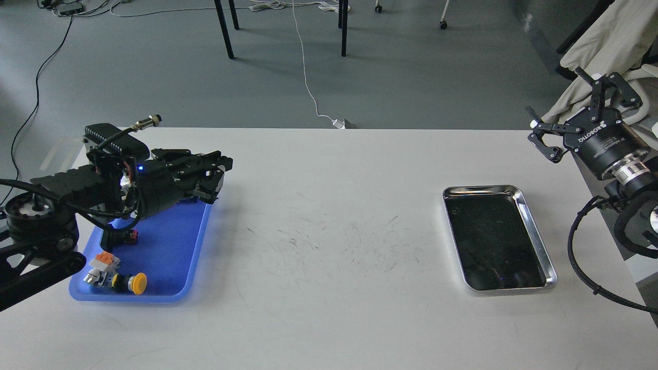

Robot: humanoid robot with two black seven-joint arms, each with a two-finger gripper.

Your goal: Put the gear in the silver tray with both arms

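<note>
No gear shows under the left tool [216, 172], fingers indistinguishable, over the blue tray [169, 246]; presumably rigid, light plastic, best pinched across its rim; right tool [558, 121] gapes.

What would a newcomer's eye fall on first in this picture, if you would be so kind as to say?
Probably the blue tray at the table's left, with the left gripper reaching over its far end and a yellow-capped push button lying near its front edge. Next comes the silver tray at the right, its dark bottom bare. Beyond it, the right gripper hangs open past the table's right edge.
</note>
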